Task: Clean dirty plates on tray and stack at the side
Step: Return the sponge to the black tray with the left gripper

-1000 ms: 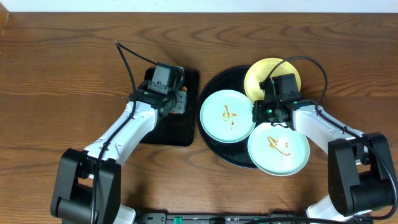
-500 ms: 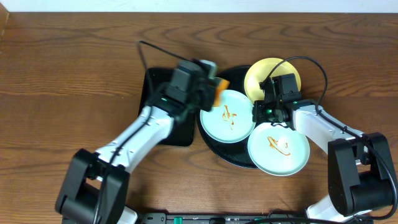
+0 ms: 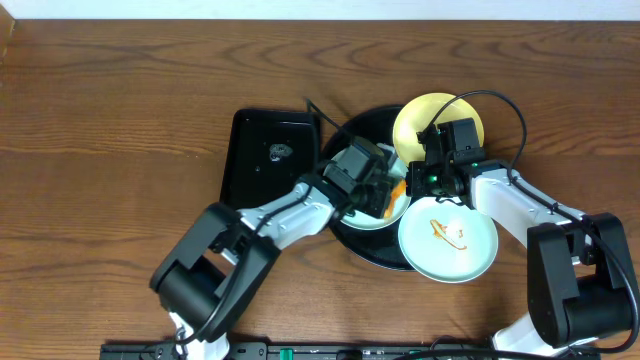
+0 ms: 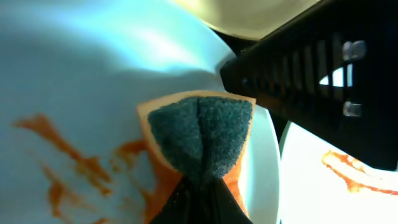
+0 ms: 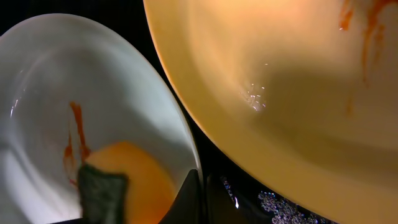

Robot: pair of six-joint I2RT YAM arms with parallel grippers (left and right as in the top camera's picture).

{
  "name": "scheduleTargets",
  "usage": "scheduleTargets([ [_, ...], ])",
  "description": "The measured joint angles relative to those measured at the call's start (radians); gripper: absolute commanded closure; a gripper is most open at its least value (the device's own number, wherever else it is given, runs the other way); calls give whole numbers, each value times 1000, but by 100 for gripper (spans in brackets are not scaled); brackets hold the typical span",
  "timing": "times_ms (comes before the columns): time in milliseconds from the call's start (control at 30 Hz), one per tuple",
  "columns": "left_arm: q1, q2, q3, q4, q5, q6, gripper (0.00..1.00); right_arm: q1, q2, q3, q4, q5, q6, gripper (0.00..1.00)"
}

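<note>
My left gripper (image 3: pixel 385 192) is shut on an orange sponge with a dark green scouring face (image 4: pixel 199 140) and presses it onto a sauce-smeared mint-green plate (image 4: pixel 93 74) on the round black tray (image 3: pixel 350 135). My right gripper (image 3: pixel 418 182) is shut on that plate's right rim (image 5: pixel 186 155); the sponge (image 5: pixel 124 180) shows on it in the right wrist view. A second smeared mint-green plate (image 3: pixel 447 240) lies at the tray's front right. A pale yellow plate (image 3: pixel 430 118) with faint smears (image 5: pixel 280 81) lies at the back right.
A smaller rectangular black tray (image 3: pixel 265 165) with a wet spot lies left of the round tray. Brown wood tabletop (image 3: pixel 120 120) surrounds both. The two arms meet closely over the round tray's middle.
My left arm swung right from the rectangular tray, carrying the sponge, and set it on the left mint-green plate. My right arm has not moved.
</note>
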Motion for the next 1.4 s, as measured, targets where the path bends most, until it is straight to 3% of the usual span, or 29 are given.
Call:
scheduleTargets([
  [367, 73, 5, 9, 35, -354, -14, 93, 0, 0, 0, -3, 0, 3, 99],
  [667, 86, -44, 35, -229, -320, -15, 93, 0, 0, 1, 0, 0, 3, 99],
  [1000, 111, -331, 15, -229, -306, -11, 92, 0, 0, 1, -5, 0, 3, 99],
  [1133, 170, -412, 16, -306, -313, -10, 93, 0, 0, 1, -5, 0, 3, 97],
  [1300, 282, -397, 15, -432, -324, -10, 92, 0, 1, 1, -5, 3, 8, 90],
  [1400, 348, -386, 15, -470, -328, -10, 92, 0, 3, 1, -4, 8, 10, 90],
])
